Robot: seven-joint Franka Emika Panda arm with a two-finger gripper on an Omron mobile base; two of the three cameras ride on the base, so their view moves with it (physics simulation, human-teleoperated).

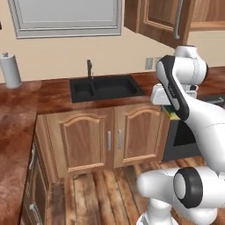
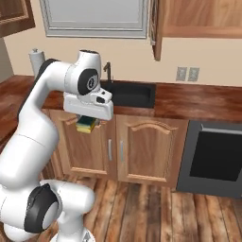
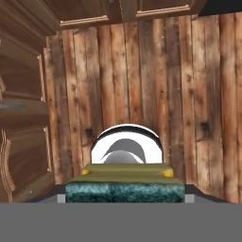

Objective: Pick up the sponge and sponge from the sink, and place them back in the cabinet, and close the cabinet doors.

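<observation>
My gripper [image 2: 87, 124] hangs in front of the counter, pointing down at the wooden floor, shut on a sponge [image 2: 86, 125] with a dark green face and a yellow layer. In the hand view the sponge [image 3: 125, 186] lies across between the fingertips. From the left the sponge [image 1: 171, 113] peeks out under the hand [image 1: 172, 112]. The black sink [image 1: 132, 90] [image 2: 146, 100] sits in the counter behind the arm. The cabinet [image 2: 198, 16] hangs up on the wall at the right, with one of the cabinet doors [image 1: 160, 19] swung open; that door shows edge-on [image 2: 155, 28] from the right.
Lower cabinets with arched doors [image 1: 105, 138] stand under the sink. A dark oven front [image 2: 215, 158] is to the right. A paper towel roll [image 1: 9, 70] stands at the back left. The brown counter [image 1: 13, 132] wraps around on the left.
</observation>
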